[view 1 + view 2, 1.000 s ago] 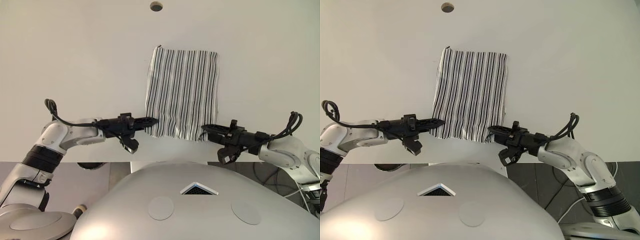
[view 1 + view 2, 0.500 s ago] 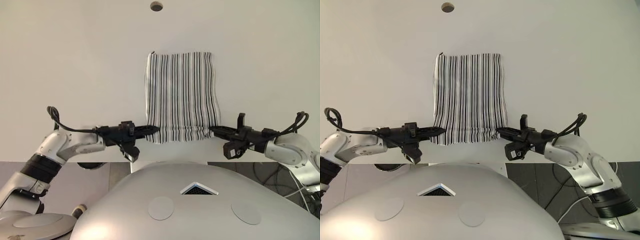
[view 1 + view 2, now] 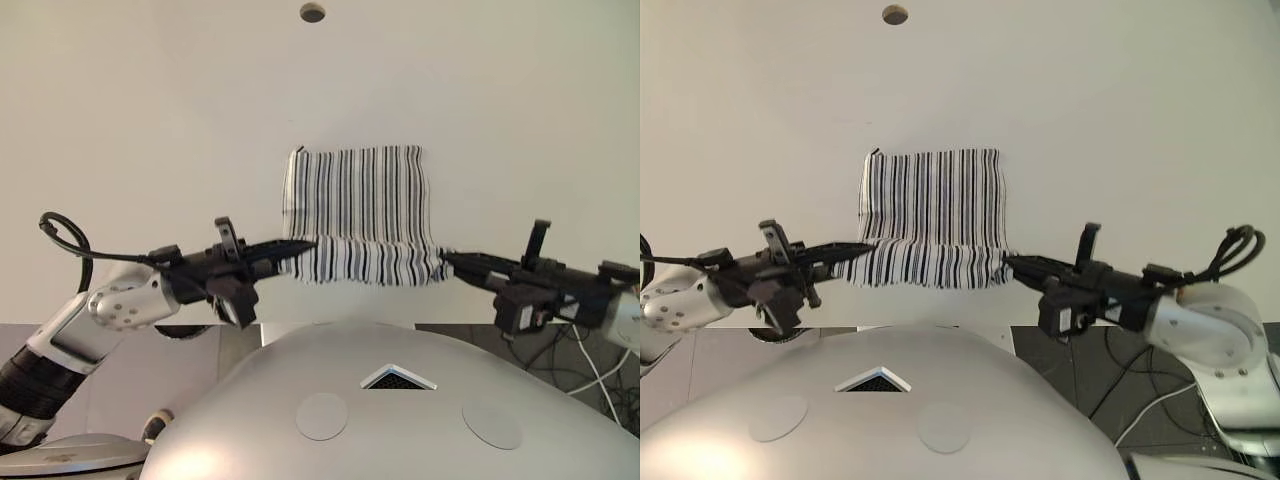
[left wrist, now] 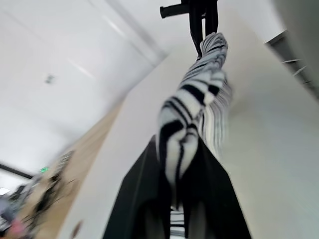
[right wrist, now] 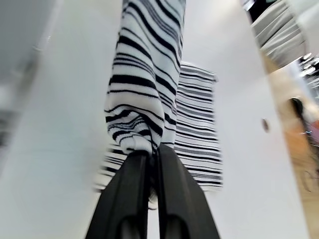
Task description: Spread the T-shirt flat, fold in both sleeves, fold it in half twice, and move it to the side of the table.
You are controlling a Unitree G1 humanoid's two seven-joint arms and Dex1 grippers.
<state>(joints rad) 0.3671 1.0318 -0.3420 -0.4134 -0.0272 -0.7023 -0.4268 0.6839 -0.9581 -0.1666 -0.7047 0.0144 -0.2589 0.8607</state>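
The black-and-white striped T-shirt (image 3: 355, 205) lies folded into a rectangle on the white table (image 3: 150, 120), its near edge lifted off the surface. My left gripper (image 3: 302, 245) is shut on the shirt's near left corner. The right gripper (image 3: 450, 259) is shut on the near right corner. Between them the raised edge (image 3: 370, 262) hangs in a slightly sagging band. In the left wrist view the cloth (image 4: 184, 134) bunches between the black fingers (image 4: 219, 199); in the right wrist view the cloth (image 5: 144, 99) rises from the pinched fingers (image 5: 174, 194).
A small round hole (image 3: 313, 13) sits in the table at the far edge, beyond the shirt. Bare table (image 3: 1160, 130) stretches to both sides of the shirt. The table's near edge (image 3: 120, 320) runs just below the grippers.
Both grippers have risen and lifted the shirt's near edge off the table. The visible shirt rectangle has become shorter as its near part came up.
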